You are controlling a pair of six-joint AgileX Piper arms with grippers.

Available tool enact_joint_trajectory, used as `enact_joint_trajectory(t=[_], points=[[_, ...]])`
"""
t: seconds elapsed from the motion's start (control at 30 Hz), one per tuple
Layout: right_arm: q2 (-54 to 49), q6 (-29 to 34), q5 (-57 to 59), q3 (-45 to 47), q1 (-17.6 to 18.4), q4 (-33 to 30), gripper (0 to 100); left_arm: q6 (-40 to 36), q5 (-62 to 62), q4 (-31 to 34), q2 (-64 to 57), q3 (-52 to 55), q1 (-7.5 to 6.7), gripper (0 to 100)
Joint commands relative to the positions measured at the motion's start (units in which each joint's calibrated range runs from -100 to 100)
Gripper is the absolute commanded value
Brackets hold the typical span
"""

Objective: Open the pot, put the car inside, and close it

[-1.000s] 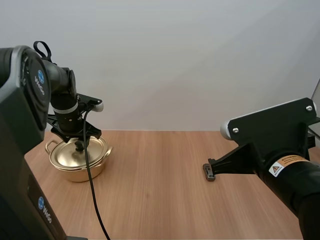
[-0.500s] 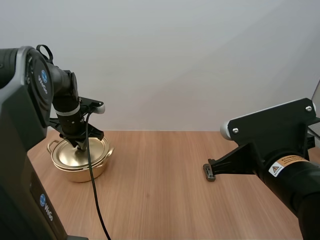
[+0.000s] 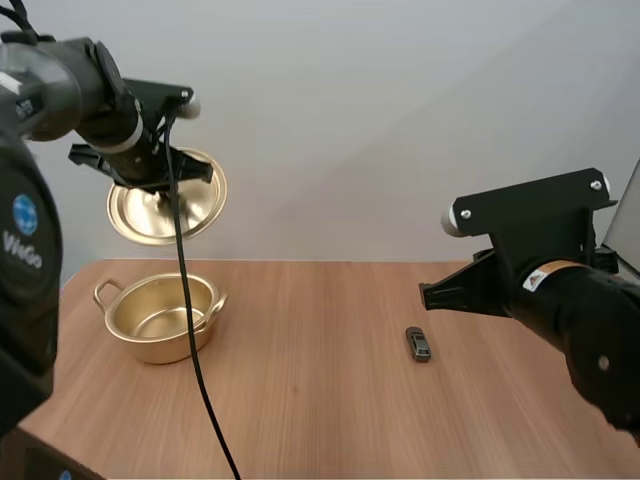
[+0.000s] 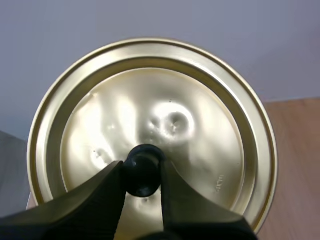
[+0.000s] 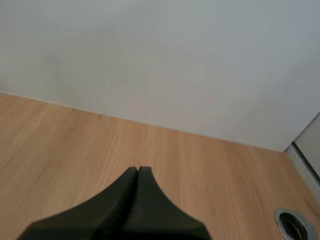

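Two arms: lid held high, toy car waiting on the table

High view: the left gripper point(image 3: 152, 188) holds the gold lid point(image 3: 168, 205) in the air, tilted, above the open gold pot point(image 3: 150, 345), which stands empty at the left end of the table point(image 3: 320, 410). The small dark toy car point(image 3: 418, 343) lies well apart from the pot, below the right arm point(image 3: 560, 290).

Left wrist view: both fingers clamp the lid's black knob point(image 4: 143, 167).

Right wrist view: the right gripper point(image 5: 137, 171) hangs over bare wood, fingers pressed together on nothing.

The car looks light, stiff and narrow, and probably easy to nudge. A pinch across its sides at mid-length seems best.
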Motion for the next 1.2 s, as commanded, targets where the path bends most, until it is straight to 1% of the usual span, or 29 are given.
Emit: enact_joint_trajectory(t=[0.0, 0.17, 0.23, 0.27, 0.3, 0.37, 0.43, 0.47, 0.5, 0.53, 0.63, 0.67, 0.73, 0.87, 0.9, 1.17], points=[[15.5, -0.6, 1.1, -3.5, 0.0, 0.3, 0, 0.1, -0.8, -1.9, -7.3, 0.0, 0.03, 0], [35.8, -0.6, 6.1, -10.6, 0.1, 0.5, 0, 1.0, -1.7, -2.0, -14.3, 0.0, 0.03, 0], [42.6, -1.9, 6.9, -12.6, 0.1, 1.3, 0, 1.2, -1.7, -2.0, -16.7, 0.0, 0.03, 0], [45.3, -2.3, 7.3, -13.5, 0.1, 1.4, 8, 1.2, -1.7, -2.0, -17.7, 0.0, 0.03, 0], [47.1, -2.6, 7.2, -14.1, 0.1, 1.4, 18, 1.2, -1.7, -2.0, -18.7, 0.0, 0.03, 0], [50.7, -2.8, 5.9, -14.8, 0.1, 1.4, 50, 1.1, -1.5, -2.0, -20.3, 0.0, 0.03, 0], [53.4, -2.8, 3.5, -15.1, 0.1, 1.8, 77, 0.3, -0.3, -2.0, -21.7, 0.0, 0.03, 0], [54.6, -2.8, 2.3, -15.1, 0.1, 1.8, 85, -0.2, 0.3, -2.0, -22.4, 0.0, 0.03, 0], [55.9, -2.8, 1.4, -15.1, 0.3, 1.8, 86, -0.4, 0.8, -2.0, -22.9, 0.0, 0.03, 0], [57.1, -2.8, 0.7, -15.1, 0.5, 1.6, 83, -0.4, 0.8, -2.0, -23.4, 0.0, 0.03, 0], [60.2, -2.8, -1.6, -15.1, 1.2, 2.2, 70, -0.4, 0.8, -2.1, -24.4, 0.0, 0.03, 0], [61.1, -2.8, -2.4, -15.1, 1.5, 3.0, 68, -0.4, 0.8, -2.1, -24.5, 0.0, 0.03, 0], [62.2, -2.8, -3.3, -15.1, 1.9, 3.9, 71, -0.3, 1.2, -2.1, -24.9, 0.0, 0.03, 0], [64.1, -3.0, -2.5, -17.3, 2.1, 3.9, 88, -0.3, 1.9, -2.1, -24.9, 0.0, 0.03, 0], [64.5, -3.0, -2.5, -17.8, 2.1, 4.2, 89, -0.3, 1.9, -2.1, -24.9, 0.0, 0.03, 0], [67.5, -3.1, 0.1, -19.6, 2.1, 5.8, 89, -0.3, 2.2, -2.1, -24.9, 0.0, 0.03, 0]])
